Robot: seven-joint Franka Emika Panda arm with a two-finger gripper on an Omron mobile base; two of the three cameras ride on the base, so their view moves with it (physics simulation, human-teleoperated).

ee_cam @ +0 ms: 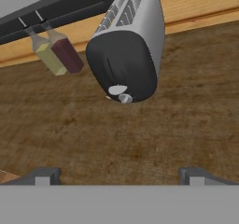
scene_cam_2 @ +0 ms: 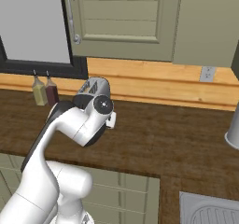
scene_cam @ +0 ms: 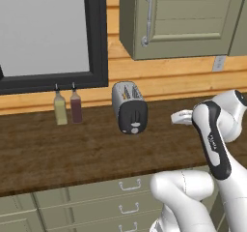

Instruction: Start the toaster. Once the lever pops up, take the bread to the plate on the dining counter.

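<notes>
Dark brown wooden worktop point(scene_cam: 58, 149) fills the middle of the left base view, with grey-green drawers point(scene_cam: 111, 197) under it and a light wood wall behind. A black-framed window point(scene_cam: 99, 37) sits in the upper left, and a grey-green cupboard door point(scene_cam: 178, 18) hangs in the upper right.

In the middle of that view stands the small rounded silver toaster with a black front point(scene_cam: 129, 108). It stands on the worktop. On the black front is a white round dial point(ee_cam: 117, 90), low down. The lever point(ee_cam: 125, 98) looks like the little grey knob just beside the dial, but it is small and I am not sure. I cannot tell if bread is in the slots. To the left of the toaster, well apart, stand two slim bottles, one yellow point(scene_cam: 60, 108) and one dark red point(scene_cam: 75, 106).

The white robot arm point(scene_cam: 212, 139) bends in from the lower right. Its claw point(ee_cam: 120, 176) points at the toaster from the right side of the view, near it but not touching. In the hand view the two dark finger tips point(ee_cam: 44, 175) sit far apart at the bottom, so the claw is wide open and holds nothing.

The step now is to reach the lever and push it down. To do it well, I think the claw should go closer to the black front, line one finger up over the knob, and not bump the dial. Then it should press straight down the slot, slow and steady, so the light toaster does not slide or tip.
</notes>
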